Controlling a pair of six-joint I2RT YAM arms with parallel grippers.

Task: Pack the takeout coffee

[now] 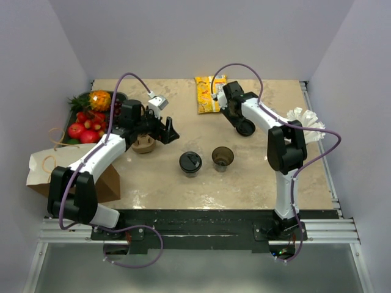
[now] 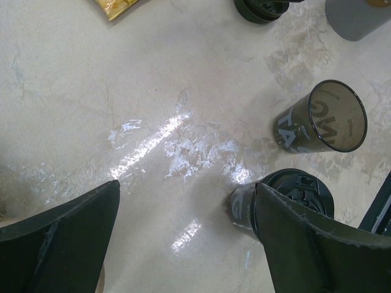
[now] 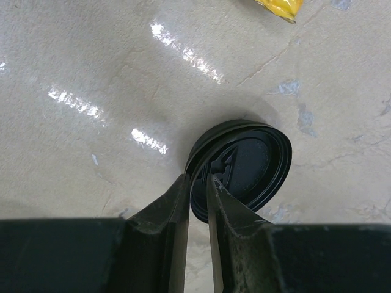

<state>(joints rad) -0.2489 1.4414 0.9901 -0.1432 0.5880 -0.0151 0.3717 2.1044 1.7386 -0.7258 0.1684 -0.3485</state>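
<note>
Lidless cup is seen upright near the middle of the surface, just beside the lidded cup; the two are apart, not touching. The loose lid is about to be pinched at its rim by the right end effector, jaws nearly closed on the thin edge. This is well behind the cups, near the snack packet. The lid is tilted; whether its far edge rests on the surface cannot be told. The left end effector is spread wide and holds nothing, with the lidded cup close to one finger. A paper bag lies at the left edge.

The step in hand is judged to be lidding the open cup. The grip will be at the very edge, so the lid is likely to swing. It should be lifted slowly and levelled before being carried over. It should be centred over the cup mouth, lowered flat, and pressed evenly round the rim, not on one side, or the light cup may be tipped. The cup could be steadied by the free left end effector while the lid is pushed down. Release should be made only once the lid is seated all round.
</note>
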